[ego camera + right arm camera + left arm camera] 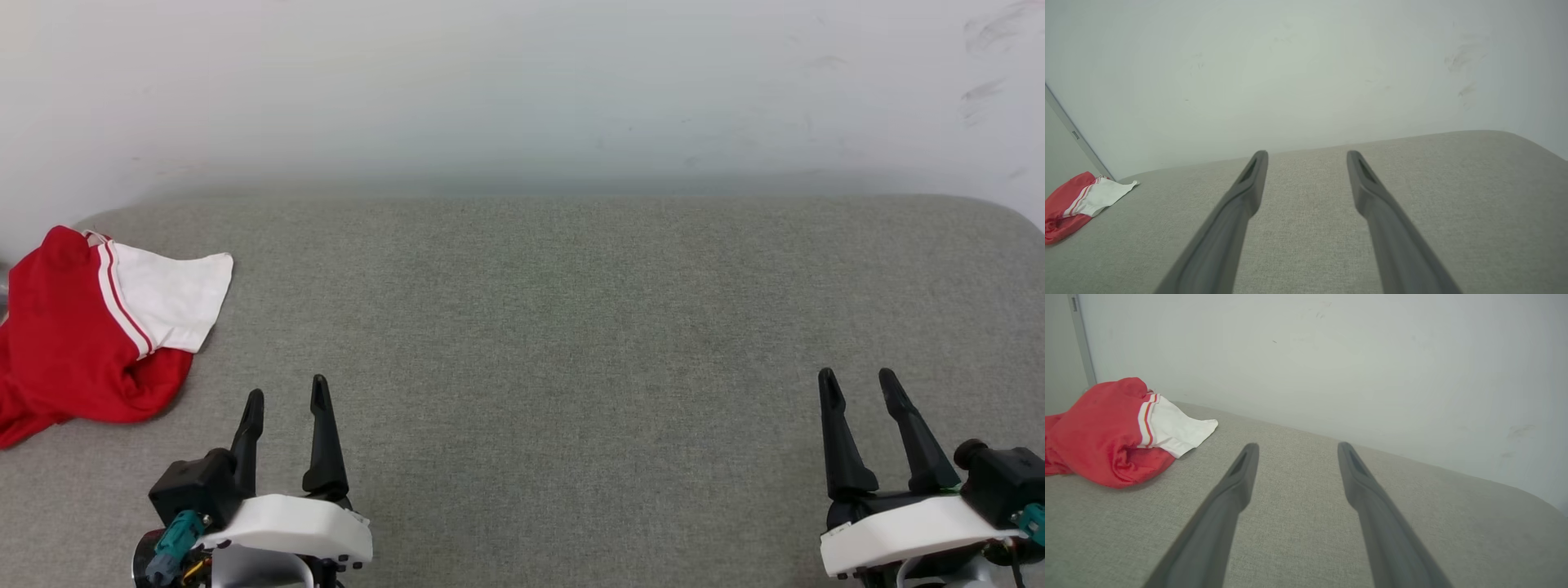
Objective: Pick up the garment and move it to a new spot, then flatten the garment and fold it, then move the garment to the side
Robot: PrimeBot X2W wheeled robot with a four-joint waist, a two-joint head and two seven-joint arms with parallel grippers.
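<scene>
The garment [73, 343] lies crumpled at the far left of the grey fabric surface [571, 327], red with one white sleeve and red-white striped trim on top. It also appears at the left in the left wrist view as the garment [1106, 433] and small at the left edge in the right wrist view as the garment [1073, 204]. My left gripper [286, 392] stands open just right of and nearer than it, apart from it, holding nothing. My right gripper [857, 376] is open at the lower right, far from the cloth.
A pale wall [522, 90] rises behind the surface, with dark scuff marks at the upper right. The surface's rounded back corners curve off at left and right. A grey door frame edge [1081, 339] stands behind the garment.
</scene>
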